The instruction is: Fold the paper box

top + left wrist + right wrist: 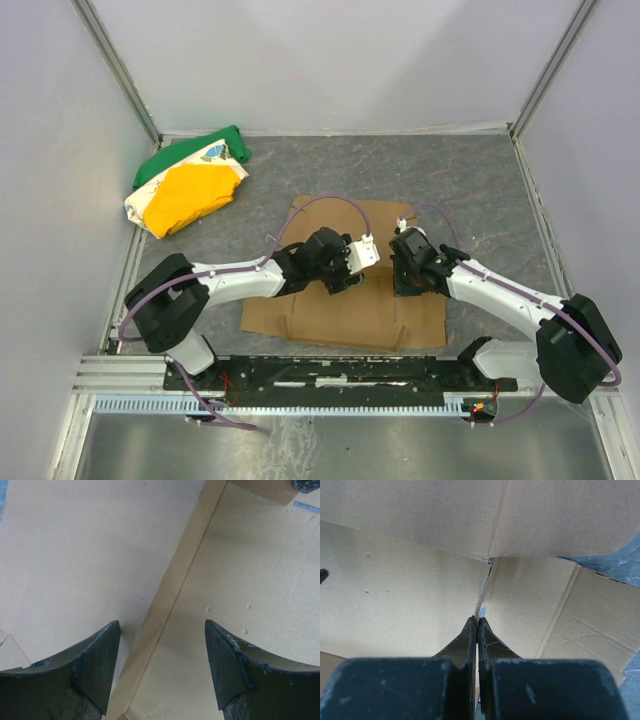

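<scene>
Paper box [335, 322]: brown cardboard sheet, lying on the counter [470, 190] at near centre, under both tools; its near edge sits close to the arm bases.
Box state: mostly spread flat in the top view, flaps and cut slots visible along the near edge.
Left tool [162, 625]: fingers wide apart, gripping nothing; a pale crease strip of the box runs diagonally between them.
Left tool, top view [345, 278]: over the middle of the sheet, pointing right.
Right tool [477, 622]: fingers pressed together, tips at a slit where two box panels meet; cannot tell whether cardboard is pinched between them.
Right tool, top view [405, 272]: over the right part of the sheet, near the left tool but apart from it.
Cloth bundle [190, 185]: green, yellow and white, far left corner, well apart from the box.
</scene>
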`<action>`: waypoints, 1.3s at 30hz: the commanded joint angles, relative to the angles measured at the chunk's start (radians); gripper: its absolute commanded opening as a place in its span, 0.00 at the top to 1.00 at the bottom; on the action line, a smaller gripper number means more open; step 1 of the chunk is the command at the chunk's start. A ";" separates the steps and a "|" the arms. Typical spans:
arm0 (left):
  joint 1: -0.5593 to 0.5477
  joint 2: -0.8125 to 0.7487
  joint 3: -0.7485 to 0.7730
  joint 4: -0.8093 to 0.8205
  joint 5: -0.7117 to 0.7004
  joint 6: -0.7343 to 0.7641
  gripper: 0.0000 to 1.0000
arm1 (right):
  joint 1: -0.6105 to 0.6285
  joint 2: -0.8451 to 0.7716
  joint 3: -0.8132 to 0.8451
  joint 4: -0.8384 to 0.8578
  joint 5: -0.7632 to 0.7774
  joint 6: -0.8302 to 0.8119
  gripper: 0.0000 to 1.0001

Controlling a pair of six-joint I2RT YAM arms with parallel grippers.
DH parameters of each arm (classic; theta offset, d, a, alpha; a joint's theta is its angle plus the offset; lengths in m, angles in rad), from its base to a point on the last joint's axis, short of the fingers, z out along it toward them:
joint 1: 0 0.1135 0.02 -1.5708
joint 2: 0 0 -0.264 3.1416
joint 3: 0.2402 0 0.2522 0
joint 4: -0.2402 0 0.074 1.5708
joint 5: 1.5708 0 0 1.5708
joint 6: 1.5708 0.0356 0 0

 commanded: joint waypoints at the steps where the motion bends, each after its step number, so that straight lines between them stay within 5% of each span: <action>1: 0.023 0.061 0.045 0.061 0.066 0.040 0.26 | 0.007 -0.018 -0.008 -0.018 -0.026 -0.014 0.98; 17: 0.035 0.121 0.032 0.023 0.161 0.015 0.54 | 0.006 -0.020 0.018 -0.041 -0.036 -0.017 0.96; 27: 0.035 0.155 0.025 0.028 0.138 -0.005 0.45 | 0.006 -0.012 0.020 -0.030 -0.046 -0.018 0.96; 31: 0.035 0.184 0.042 -0.012 0.133 -0.038 0.62 | 0.006 -0.006 0.029 -0.031 -0.038 -0.018 0.94; 35: 0.035 0.205 0.045 -0.047 0.150 -0.057 0.92 | 0.007 0.003 0.042 -0.035 -0.029 -0.015 0.90; 39: 0.036 0.207 0.060 -0.076 0.166 -0.080 0.97 | 0.005 0.014 0.052 -0.032 -0.023 -0.017 0.90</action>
